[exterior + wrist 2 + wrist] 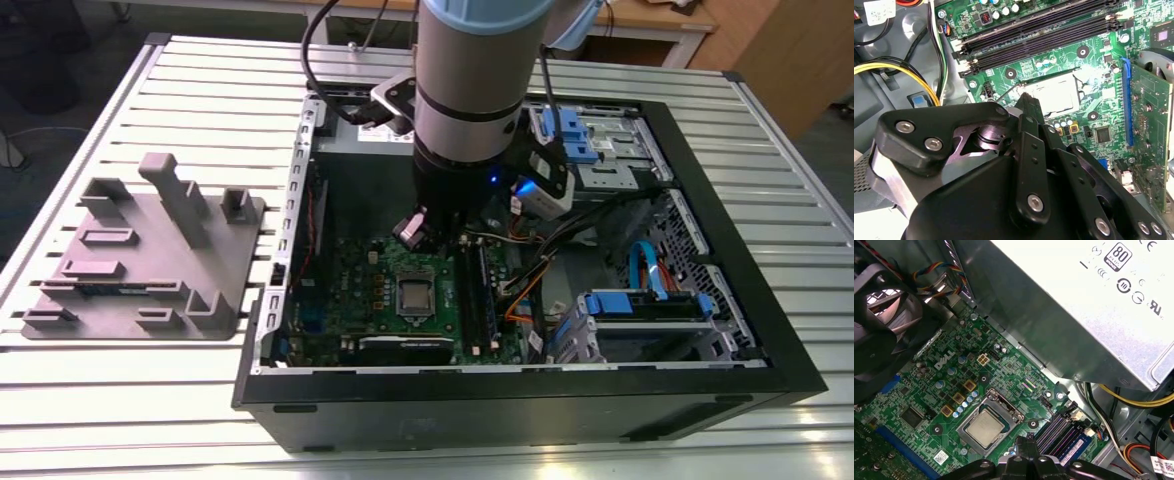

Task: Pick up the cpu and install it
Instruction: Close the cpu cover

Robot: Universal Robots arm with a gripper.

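Note:
The cpu (pixel 985 426), a small silvery-beige square, lies flat in the silver socket frame (pixel 1004 405) on the green motherboard (pixel 367 270), inside the open computer case. It also shows as a pale square, the cpu (pixel 415 295), in the exterior view and as the cpu (pixel 1054 95) in the second wrist view. My gripper (pixel 430 235) hangs from the arm just above the board, a little short of the socket toward the case's rear. Its black fingers (pixel 1027 107) are shut together with nothing between them. In the first wrist view the gripper (pixel 1029 446) tips sit beside the socket's corner.
A grey plastic tray (pixel 134 250) lies on the slatted table at the exterior view's left. Long black memory sticks (pixel 1039 37) run beside the socket. A silver power supply (pixel 1079 305), a black fan (pixel 879 340), yellow cables (pixel 899 70) and a drive cage (pixel 641 310) crowd the case.

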